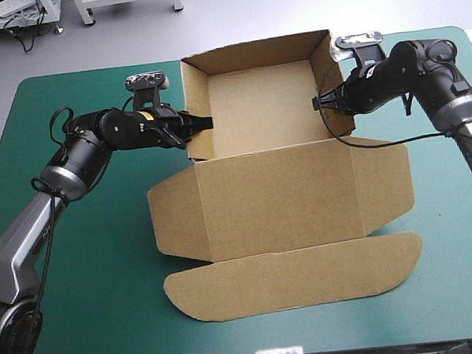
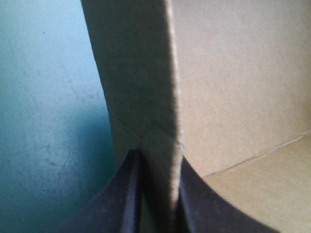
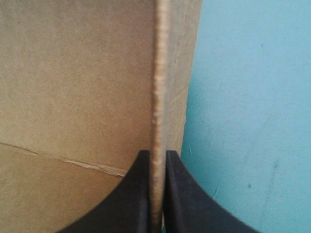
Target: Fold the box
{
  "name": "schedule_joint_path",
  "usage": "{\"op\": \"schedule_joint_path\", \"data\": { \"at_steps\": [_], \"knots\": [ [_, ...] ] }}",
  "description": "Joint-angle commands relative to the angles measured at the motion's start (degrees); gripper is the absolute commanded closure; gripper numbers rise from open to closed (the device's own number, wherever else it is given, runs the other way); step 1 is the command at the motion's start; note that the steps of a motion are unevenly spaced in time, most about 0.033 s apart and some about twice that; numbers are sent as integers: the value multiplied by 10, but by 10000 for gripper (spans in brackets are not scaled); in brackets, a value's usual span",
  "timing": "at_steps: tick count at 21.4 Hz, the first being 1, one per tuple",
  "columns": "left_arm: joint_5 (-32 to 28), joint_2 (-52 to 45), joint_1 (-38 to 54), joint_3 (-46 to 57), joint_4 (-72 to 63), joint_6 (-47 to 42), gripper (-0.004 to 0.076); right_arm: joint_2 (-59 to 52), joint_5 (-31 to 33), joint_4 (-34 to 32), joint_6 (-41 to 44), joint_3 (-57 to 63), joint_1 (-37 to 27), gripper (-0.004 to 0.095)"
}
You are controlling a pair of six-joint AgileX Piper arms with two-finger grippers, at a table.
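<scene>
The brown box [image 1: 279,189] lies mid-table as an open tray, its far and side walls raised, its lid flat toward the near edge. My left gripper [image 1: 202,123] is shut on the box's left wall [image 2: 160,97], one black finger on each face. At the opposite side my right gripper [image 1: 322,102] is shut on the box's right wall [image 3: 158,87], whose edge runs up between the fingers. The tray's inside [image 2: 257,73] shows beside the left gripper's fingers, and the box's floor [image 3: 43,189] beside the right's.
The teal-green cover [image 1: 86,267] lies bare left and right of the box. The lid's rounded flap [image 1: 296,276] reaches toward the near table edge. A side flap [image 1: 177,216] sticks out to the left, another [image 1: 387,183] to the right.
</scene>
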Motion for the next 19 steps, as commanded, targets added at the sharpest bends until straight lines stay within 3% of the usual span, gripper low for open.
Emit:
{"op": "schedule_joint_path", "data": {
  "at_steps": [1, 9, 19],
  "knots": [
    [-11, -25, -17, -21, -42, 9, 731, -2, 21, 22, -13, -17, 4, 923],
    [92, 32, -46, -23, 32, -7, 734, 45, 117, -83, 20, -16, 46, 922],
    [203, 43, -73, -73, 185, -74, 734, 62, 124, -86, 44, -11, 54, 923]
  ]
}}
